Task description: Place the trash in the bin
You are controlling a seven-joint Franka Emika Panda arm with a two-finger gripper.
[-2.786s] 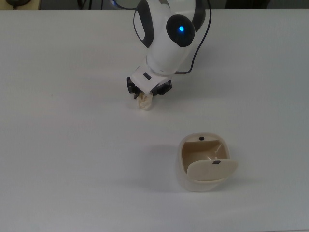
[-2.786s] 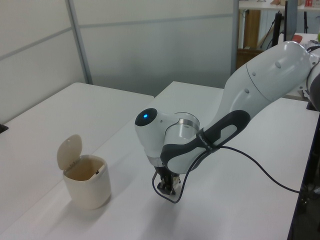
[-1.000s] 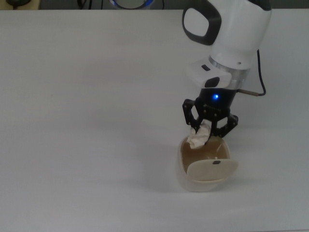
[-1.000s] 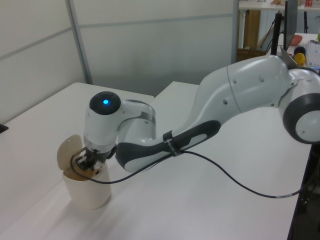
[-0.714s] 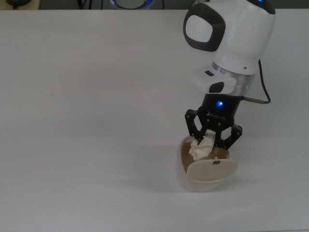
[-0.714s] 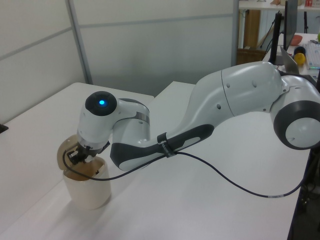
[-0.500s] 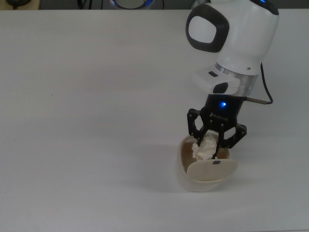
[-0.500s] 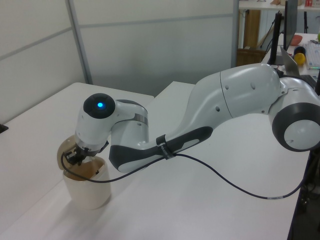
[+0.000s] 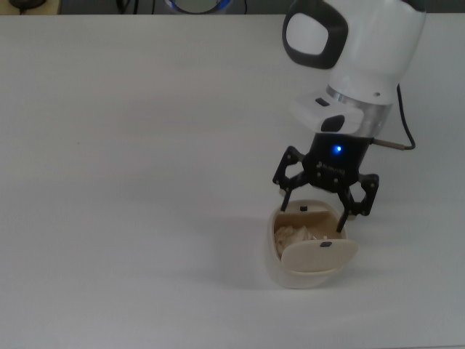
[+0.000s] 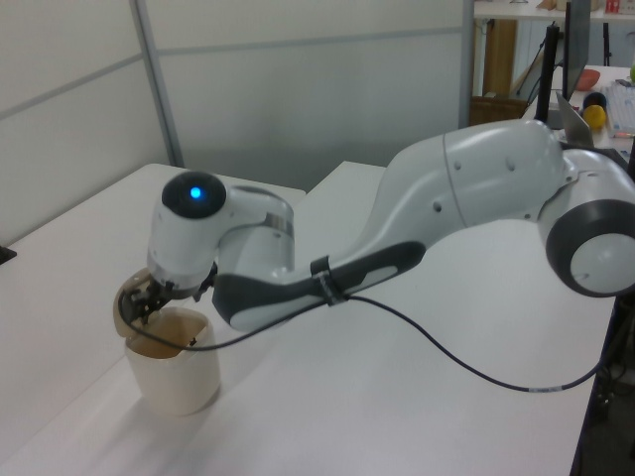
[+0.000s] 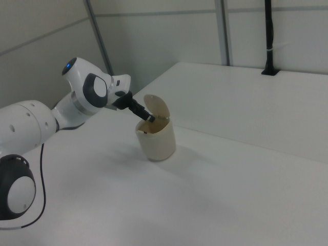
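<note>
Tissue wad (image 9: pixel 296 235) lies down inside the bin (image 9: pixel 275 263), on the tan floor, toward the top view's left of the cavity. It touches nothing of mine. From the left view and the right view the wad is hidden by the bin wall (image 10: pixel 177 382); only the top view shows it.

My hand (image 9: pixel 324 208) hangs directly above the opening, fingers spread wide and holding nothing. One fingertip (image 9: pixel 284 207) sits over the rim on the top view's left, the other over the rim on the top view's right, just by the flap lid (image 9: pixel 320 253). So the wad lies straight below me, inside the span of my fingers, slightly to the top view's left of centre. It is a lumpy thing with no clear long axis.

The lid stands tipped open on the near side of the bin in the top view. In the right view it rises just behind my fingers (image 11: pixel 147 117), close enough that I cannot tell touching from clear.

Bin stands on the white bench (image 9: pixel 116 182), nearer the bench edge at the bottom of the top view, well away from the corners.

Judgement: the drop looks made. What remains turns on the vertical. Exit should go straight up, not sideways, lest a fingertip catch the rim or the lid and tip the bin.
</note>
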